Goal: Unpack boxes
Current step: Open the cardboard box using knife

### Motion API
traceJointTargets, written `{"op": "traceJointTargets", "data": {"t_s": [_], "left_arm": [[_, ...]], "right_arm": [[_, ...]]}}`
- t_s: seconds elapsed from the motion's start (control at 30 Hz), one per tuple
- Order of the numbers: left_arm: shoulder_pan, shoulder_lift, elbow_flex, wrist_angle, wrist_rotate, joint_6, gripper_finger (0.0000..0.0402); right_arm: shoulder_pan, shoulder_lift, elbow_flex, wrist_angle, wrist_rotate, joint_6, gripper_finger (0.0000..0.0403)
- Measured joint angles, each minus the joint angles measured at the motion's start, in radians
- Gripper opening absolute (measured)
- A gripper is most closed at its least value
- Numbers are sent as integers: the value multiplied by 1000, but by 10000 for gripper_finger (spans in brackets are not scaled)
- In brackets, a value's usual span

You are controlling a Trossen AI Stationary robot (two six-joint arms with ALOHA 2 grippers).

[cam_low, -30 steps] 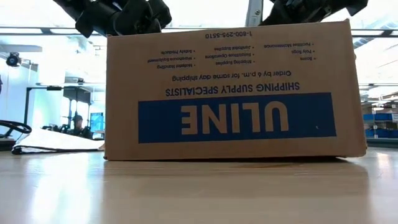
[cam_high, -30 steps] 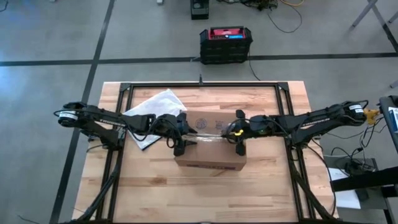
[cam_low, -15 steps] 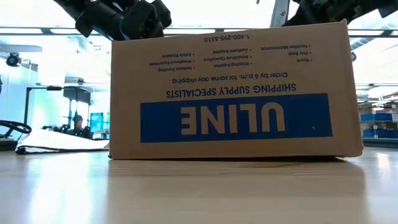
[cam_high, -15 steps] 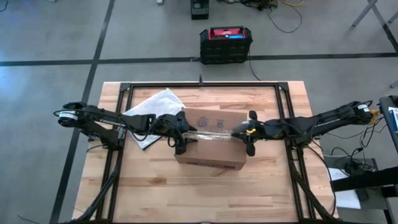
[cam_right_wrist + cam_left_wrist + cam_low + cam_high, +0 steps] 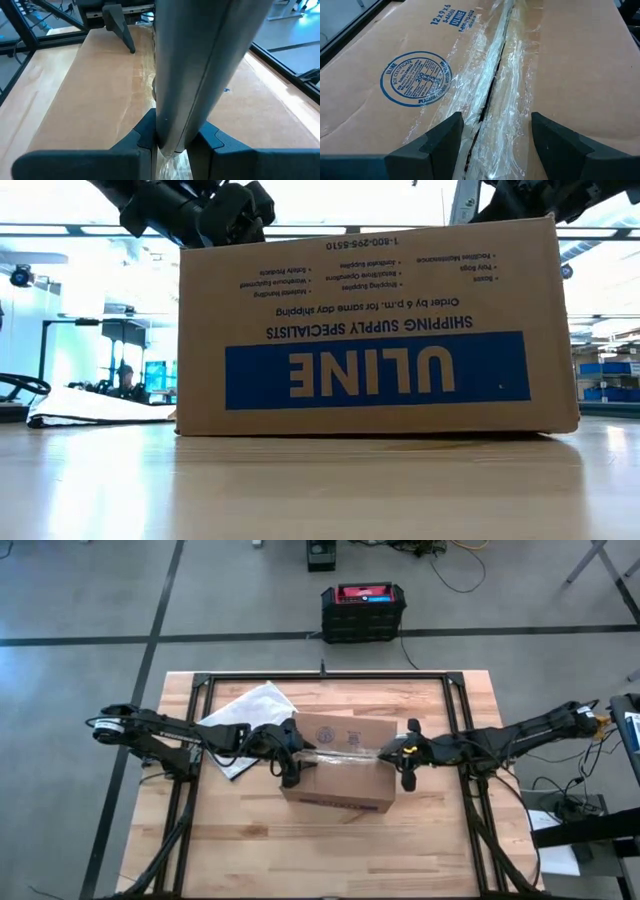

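Brown corrugated cardboard box [image 5: 338, 768] at the middle of the wooden table [image 5: 250, 850], flaps closed, long sides running left to right. Top seam covered by a crinkled strip of clear tape [image 5: 496, 85], dark slit of the seam visible beneath it. Blue circular certificate stamp [image 5: 415, 78] and small blue size print on one top flap. Front wall seen from table height: blue ULINE band [image 5: 377, 370] with pale lettering, lines of black print above it, all reading upside down. Left gripper [image 5: 290, 752] at the box's left end, fingers [image 5: 437, 145] spread wide over the taped seam, one on each side of it. Right gripper [image 5: 408, 753] at the box's right end, fingers nearly together, pinching a grey rigid tool, likely a box cutter, that stands up from the seam. White bag-like sheet [image 5: 245, 715] flat on the table behind the left arm, just beside the box's left rear corner. Black-and-red case [image 5: 362, 612] on the floor beyond the table.
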Motion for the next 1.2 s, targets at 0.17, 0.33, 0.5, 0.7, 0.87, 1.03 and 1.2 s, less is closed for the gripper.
{"op": "traceJointTargets", "data": {"t_s": [0.17, 0.33, 0.5, 0.7, 0.87, 1.03, 1.2], "left_arm": [[0, 0, 0, 0, -1, -2, 219], [0, 0, 1, -3, -2, -9, 219], [1, 0, 3, -11, -6, -12, 219], [2, -7, 3, -15, -23, -13, 219], [2, -10, 3, -21, -27, -16, 219], [2, -16, 3, -40, -31, -35, 219], [2, -25, 3, -70, -54, -47, 219]], "right_arm": [[12, -12, 0, -16, 1, 1, 50], [18, -19, 1, -45, 0, 25, 50], [28, -65, 2, -96, -10, 52, 50], [29, -130, 2, -136, -55, 46, 50], [29, -151, 2, -151, -70, 44, 50], [29, -170, 3, -162, -71, 37, 50], [30, -235, 3, -168, -80, 28, 50]]}}
